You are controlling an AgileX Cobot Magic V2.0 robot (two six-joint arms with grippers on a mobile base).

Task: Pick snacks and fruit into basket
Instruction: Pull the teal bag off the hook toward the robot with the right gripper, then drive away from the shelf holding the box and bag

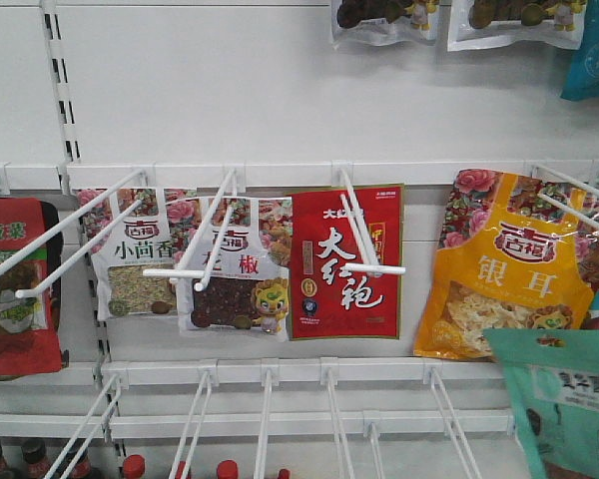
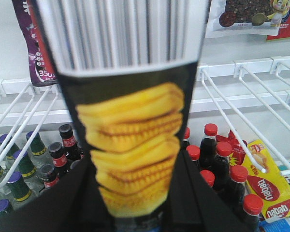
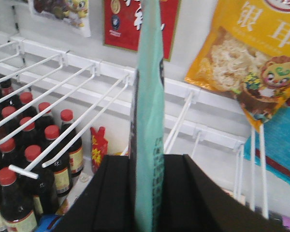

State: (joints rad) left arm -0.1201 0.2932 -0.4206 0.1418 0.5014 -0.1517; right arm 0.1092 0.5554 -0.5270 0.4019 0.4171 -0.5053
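Currently the right gripper [image 3: 150, 163] is clamped on the mint-green pouch [image 3: 150, 87]. Its two black fingers [image 3: 117, 193] press the pouch's flat sides, and the pouch stands upright and edge-on between them. In the wrist view the pouch rises in front of the red pouch [image 3: 135, 24] hanging on the wall. From the front, the mint-green pouch [image 1: 564, 404] sits below and to the right of the red pouch [image 1: 345, 261], overlapping the lower corner of the orange-yellow pouch [image 1: 509, 269], which hangs just right of the red one. The left gripper [image 2: 135, 193] grasps a biscuit packet [image 2: 130, 121], black with a picture of stacked yellow biscuits, held upright. Red-capped bottles [image 3: 34, 159] stand below the red pouch, under bare white hooks [image 3: 77, 96].
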